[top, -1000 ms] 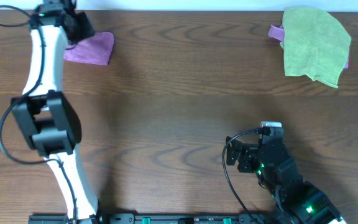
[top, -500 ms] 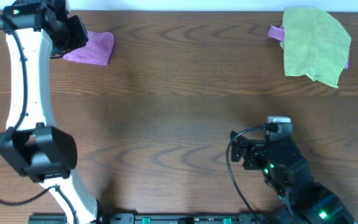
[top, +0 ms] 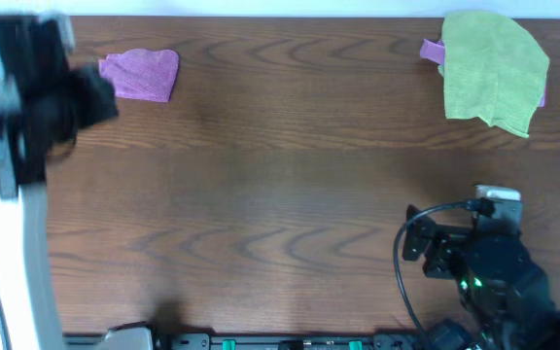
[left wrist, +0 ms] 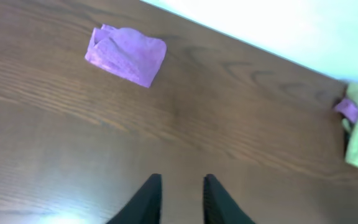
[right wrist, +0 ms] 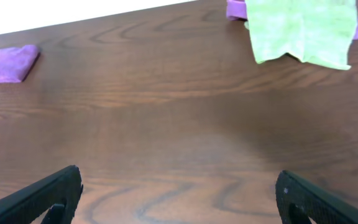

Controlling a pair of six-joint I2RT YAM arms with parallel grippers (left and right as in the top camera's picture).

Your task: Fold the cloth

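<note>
- Left gripper has pulled back from the cloth; its jaws stand narrow and empty.
- Right gripper has shifted right, jaws wide and empty.

Centre of table bare wood: open passage. Obstacles: folded cloth at 10 o'clock, green cloth at 2 o'clock, left arm along 9 o'clock edge, right arm at 5 o'clock.
</note>
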